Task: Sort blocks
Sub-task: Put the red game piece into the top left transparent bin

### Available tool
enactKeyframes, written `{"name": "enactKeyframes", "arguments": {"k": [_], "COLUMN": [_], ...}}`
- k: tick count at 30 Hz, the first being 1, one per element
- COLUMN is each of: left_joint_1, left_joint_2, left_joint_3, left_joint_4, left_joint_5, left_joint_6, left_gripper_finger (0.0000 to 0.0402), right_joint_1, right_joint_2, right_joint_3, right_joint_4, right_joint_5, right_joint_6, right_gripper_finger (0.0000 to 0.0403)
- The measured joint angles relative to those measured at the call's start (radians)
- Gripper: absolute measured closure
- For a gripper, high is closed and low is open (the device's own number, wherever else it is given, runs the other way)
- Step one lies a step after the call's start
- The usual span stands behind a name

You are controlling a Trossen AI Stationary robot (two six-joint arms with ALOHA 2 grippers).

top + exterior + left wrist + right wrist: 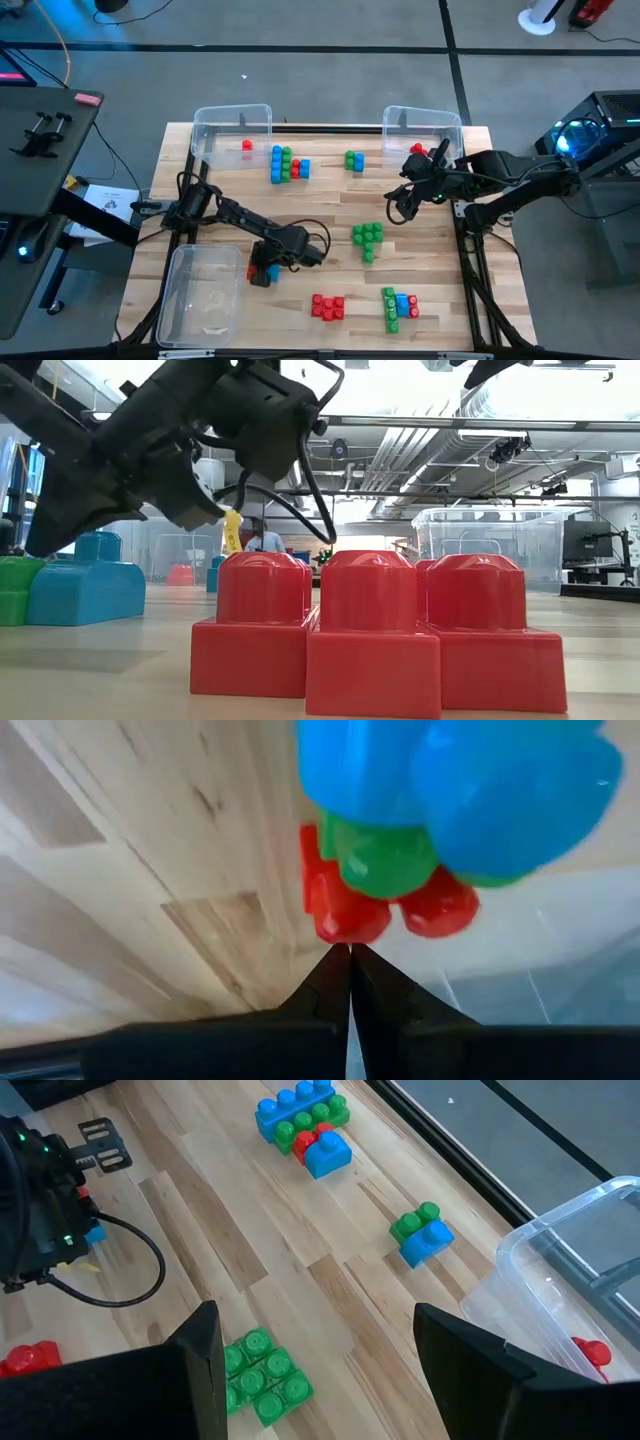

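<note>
Blocks at the left tool's tip

Left tool [266, 270] hovers low over the tabletop [330, 220], fingers pressed shut, with a red, green and blue cluster [440, 810] just beyond its tips, beside the near-left bin [200, 295]. Which way the cluster runs is unclear. Right tool [405, 205] hovers half open, arm stretched above the green cluster [367, 238].

A pale wooden worktop [330, 215] carries three clear plastic bins: one at the far left corner [232, 121], one at the far right corner [421, 120], and one at the near left edge [200, 295]. Left of the worktop stands a dark side table [40, 150] with a pink object [88, 98], possibly an eraser. Grey floor [330, 25] lies beyond.
</note>
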Motion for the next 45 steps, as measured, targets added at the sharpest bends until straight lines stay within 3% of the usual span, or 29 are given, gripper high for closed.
{"name": "enactKeyframes", "arguments": {"k": [15, 21, 29, 36, 45], "left_joint_1": [-0.018, 0.02, 0.13, 0.226, 0.302], "left_joint_2": [-0.002, -0.003, -0.004, -0.007, 0.004], "left_joint_3": [0.0, 0.002, 0.002, 0.024, 0.183], "left_joint_4": [0.055, 0.043, 0.058, 0.132, 0.315], "left_joint_5": [0.0, -0.176, -0.287, -0.235, -0.222], "left_joint_6": [0.005, 0.044, 0.073, 0.03, -0.081], "left_gripper_finger": [0.0401, 0.0401, 0.0401, 0.0402, 0.0401], "right_joint_1": [0.0, 0.0, 0.0, 0.0, 0.0], "right_joint_2": [0.0, 0.0, 0.0, 0.0, 0.0], "right_joint_3": [0.0, 0.0, 0.0, 0.0, 0.0], "right_joint_4": [0.0, 0.0, 0.0, 0.005, 0.013], "right_joint_5": [0.001, 0.002, 0.002, 0.002, 0.003], "right_joint_6": [0.008, 0.008, 0.011, 0.011, 0.012], "right_gripper_finger": [0.0194, 0.0194, 0.0194, 0.0194, 0.0194]}}
